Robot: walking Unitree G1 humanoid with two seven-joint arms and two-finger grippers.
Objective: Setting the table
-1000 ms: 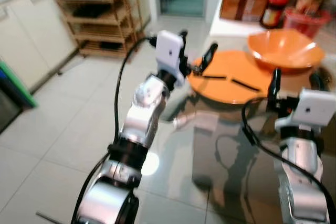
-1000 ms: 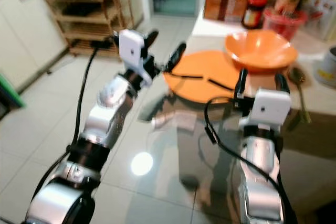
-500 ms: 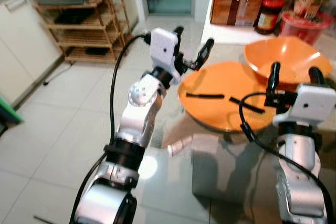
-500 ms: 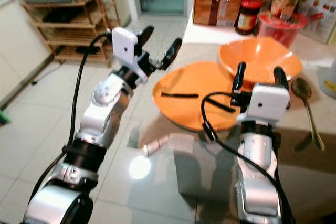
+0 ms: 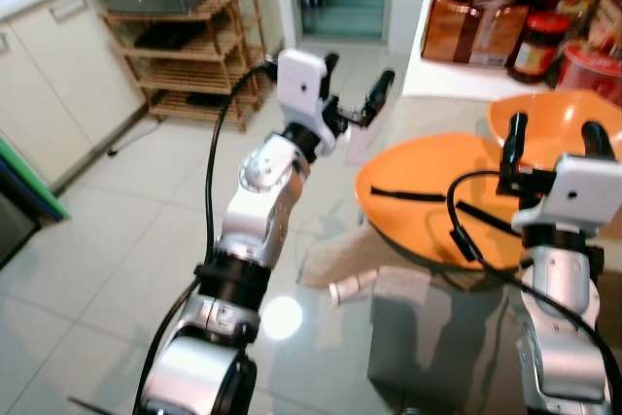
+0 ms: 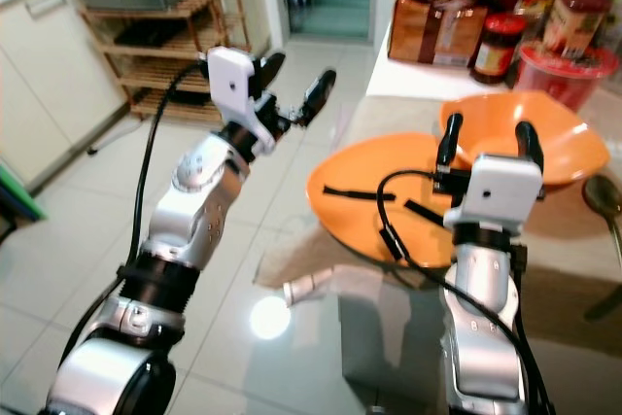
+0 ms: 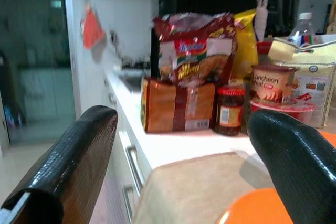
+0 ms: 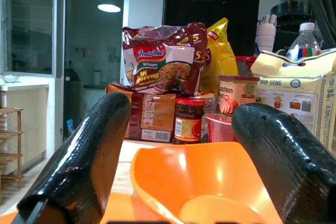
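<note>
An orange plate (image 5: 428, 191) lies near the table's left edge with two black sticks (image 5: 406, 195) across it. Behind it on the right stands an orange bowl (image 6: 515, 138), and it is close ahead in the right wrist view (image 8: 210, 187). My left gripper (image 5: 358, 73) is raised, open and empty, above the table's left edge just beyond the plate's far-left rim. Also open and empty, my right gripper (image 5: 554, 125) hovers over the plate's right side, pointing at the bowl. A spoon (image 6: 604, 196) lies at the far right.
Groceries crowd the back of the counter: a brown packet (image 5: 471, 31), a red-lidded jar (image 5: 533, 46), a red tub (image 5: 595, 65), noodle bags (image 8: 165, 64). A wooden shelf (image 5: 190, 60) and white cabinets (image 5: 58, 85) stand to the left across the tiled floor.
The whole picture has shifted, so the camera has moved; plate and bowl now sit further right in view. Both grippers remain open and empty in much the same pose.
</note>
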